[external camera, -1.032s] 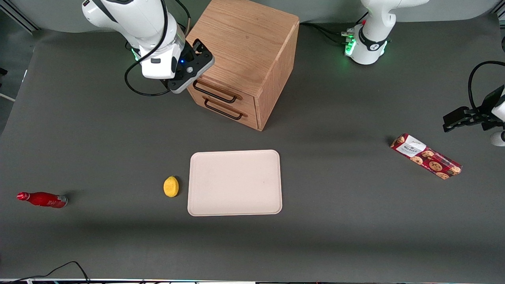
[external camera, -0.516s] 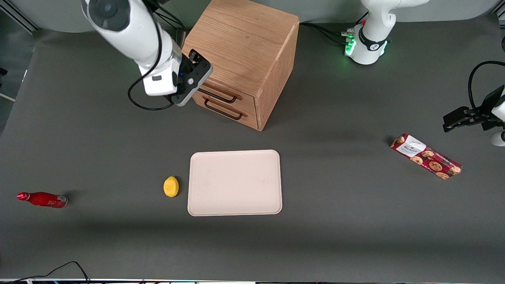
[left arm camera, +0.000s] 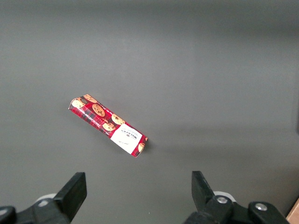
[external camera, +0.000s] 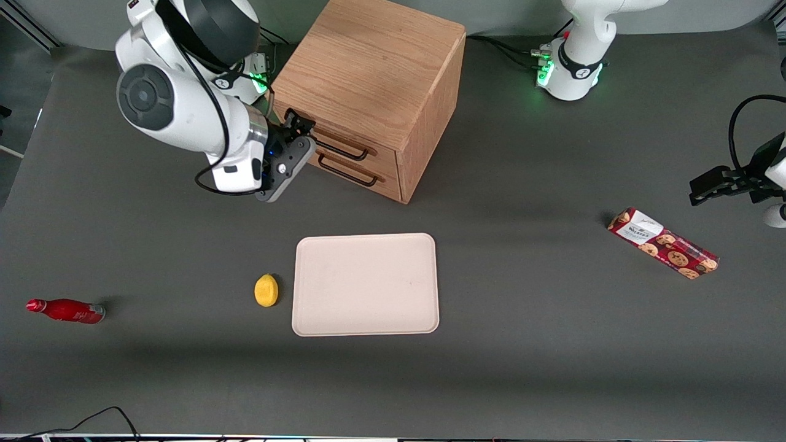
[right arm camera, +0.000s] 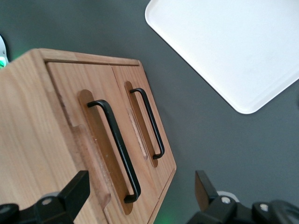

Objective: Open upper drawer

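Dark grey matting (external camera: 522,344) is covered by an oak cabinet (external camera: 374,67) whose upper drawer (external camera: 344,140) is seen shut, its black bar handle (right arm camera: 115,148) untouched. Just in front of that handle the gripper (external camera: 299,126) is held, fingers spread apart.

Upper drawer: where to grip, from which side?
Grip the upper drawer's black bar handle near its middle, coming straight at the cabinet front. The bar stands off the wood, so one finger could probably slip into that gap. The tool is open, in front of the cabinet by one end of the handle.
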Available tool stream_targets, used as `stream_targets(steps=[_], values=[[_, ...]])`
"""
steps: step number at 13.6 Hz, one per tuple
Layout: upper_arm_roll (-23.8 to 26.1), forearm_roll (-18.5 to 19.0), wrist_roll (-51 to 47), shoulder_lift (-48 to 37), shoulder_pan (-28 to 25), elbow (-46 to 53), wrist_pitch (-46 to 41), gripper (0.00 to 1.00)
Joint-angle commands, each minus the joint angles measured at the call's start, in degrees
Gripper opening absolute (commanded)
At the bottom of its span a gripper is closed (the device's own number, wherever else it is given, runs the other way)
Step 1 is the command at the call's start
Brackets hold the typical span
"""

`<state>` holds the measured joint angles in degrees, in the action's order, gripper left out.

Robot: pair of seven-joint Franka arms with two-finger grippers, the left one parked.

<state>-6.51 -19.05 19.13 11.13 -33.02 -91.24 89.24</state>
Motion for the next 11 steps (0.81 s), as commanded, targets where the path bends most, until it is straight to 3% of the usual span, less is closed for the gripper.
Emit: stream_targets(steps=[1,8,11], values=[[-0.2,-1.5,1.4,2.0,-0.3,-1.3,-0.3,1.0],[0.4,-2.5,3.7,3.1,-1.0,-5.4,0.1,1.0],[0.5,-5.3,5.3,3.5,-0.6,-7.5,0.6,1.0]])
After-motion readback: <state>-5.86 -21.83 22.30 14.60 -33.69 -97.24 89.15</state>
